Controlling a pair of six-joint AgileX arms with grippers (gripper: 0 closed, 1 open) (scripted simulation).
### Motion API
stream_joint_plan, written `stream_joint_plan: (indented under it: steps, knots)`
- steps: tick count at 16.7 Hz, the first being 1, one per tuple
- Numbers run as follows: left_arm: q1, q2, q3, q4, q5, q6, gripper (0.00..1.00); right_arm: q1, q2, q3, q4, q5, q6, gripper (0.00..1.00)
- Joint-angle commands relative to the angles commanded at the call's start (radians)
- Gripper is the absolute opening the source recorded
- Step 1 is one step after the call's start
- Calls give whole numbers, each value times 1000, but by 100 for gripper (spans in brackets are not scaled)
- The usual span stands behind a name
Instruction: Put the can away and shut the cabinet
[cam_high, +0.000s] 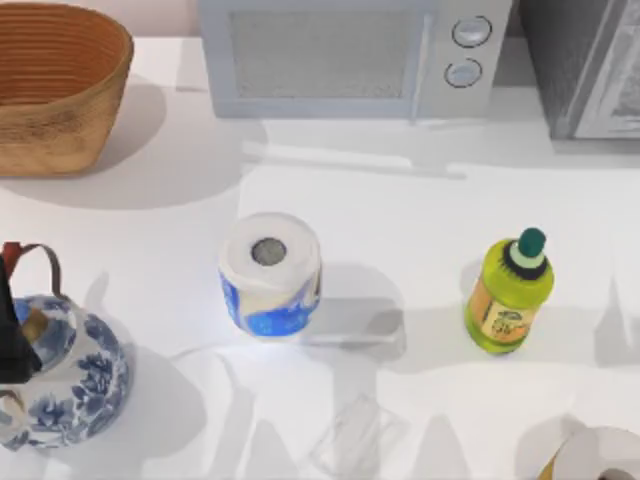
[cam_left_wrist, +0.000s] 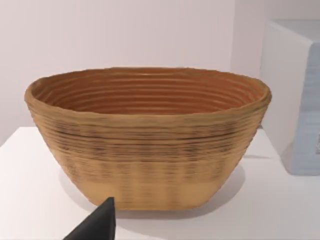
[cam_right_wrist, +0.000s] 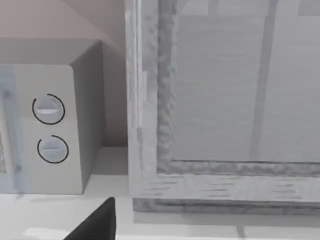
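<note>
Upright at table's (cam_high: 420, 215) right, green bottle (cam_high: 508, 295) nearest right arm, cabinet (cam_high: 590, 70) beyond; left gripper (cam_left_wrist: 98, 223), right gripper (cam_right_wrist: 98, 220) state: cannot tell.

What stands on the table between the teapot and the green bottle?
In the top view, a roll of paper towel stands upright between the teapot at the left and the green bottle at the right, touching neither.
</note>
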Motion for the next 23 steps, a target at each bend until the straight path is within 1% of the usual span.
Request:
stream_joint_plan:
  steps: [3, 10, 14, 16, 18, 23]
  knots:
    - [0, 0, 0, 0, 0, 0, 100, -150, 221, 58, 184, -159, 5, 100]
    - [0, 0, 0, 0, 0, 0, 100, -569, 888, 234, 688, -573, 20, 100]
    - [0, 0, 0, 0, 0, 0, 100, -774, 1204, 307, 922, -757, 21, 100]
    - [0, 0, 0, 0, 0, 0, 100, -845, 1308, 321, 999, -821, 22, 100]
    - [0, 0, 0, 0, 0, 0, 100, -885, 1368, 321, 1040, -861, 25, 100]
    - [0, 0, 0, 0, 0, 0, 100, -897, 1386, 319, 1051, -874, 26, 100]
